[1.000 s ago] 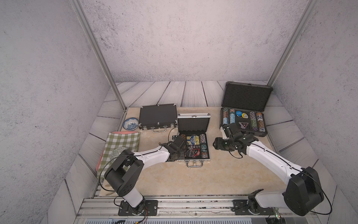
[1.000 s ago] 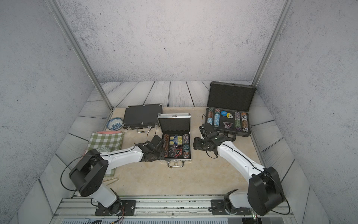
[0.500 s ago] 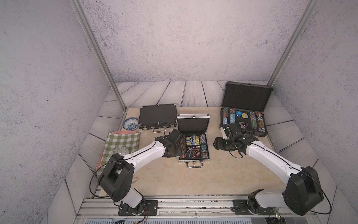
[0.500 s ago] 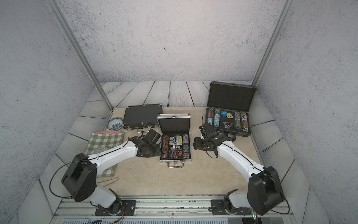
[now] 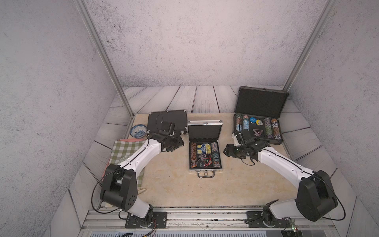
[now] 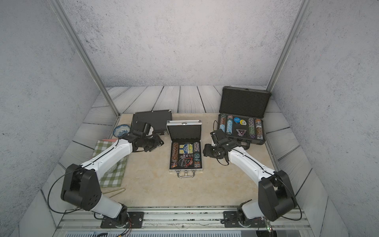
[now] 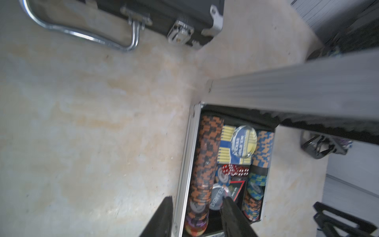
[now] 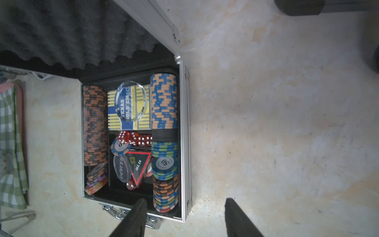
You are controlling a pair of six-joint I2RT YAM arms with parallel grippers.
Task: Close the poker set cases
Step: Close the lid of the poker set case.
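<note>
The left gripper [image 7: 196, 205] now has its jaws spread with nothing between them. In the left wrist view its two dark fingers [image 7: 162, 219] merely frame the near rim of the small silver aluminium case [image 5: 205, 170]. A second ago those jaws were pressed together at that case's left-hand edge. Since then they have parted and the arm has drawn back toward the upper left of both top views. The gripper now hangs just in front of the flat black case [image 5: 168, 121], which lies shut near the upper left of the beige tabletop [image 5: 168, 188]. The right gripper [image 5: 227, 150], also spread and empty, has kept its place just right of the silver case. That case sits at the centre with its foam-lined lid [image 5: 205, 132] upright and its poker chips [image 5: 193, 153] exposed. The large dark-grey case [image 5: 260, 102] at the upper right stands open too. I judge that the left arm has pulled off the silver case without closing it: one case is done, and two lids are left to bring down.
</note>
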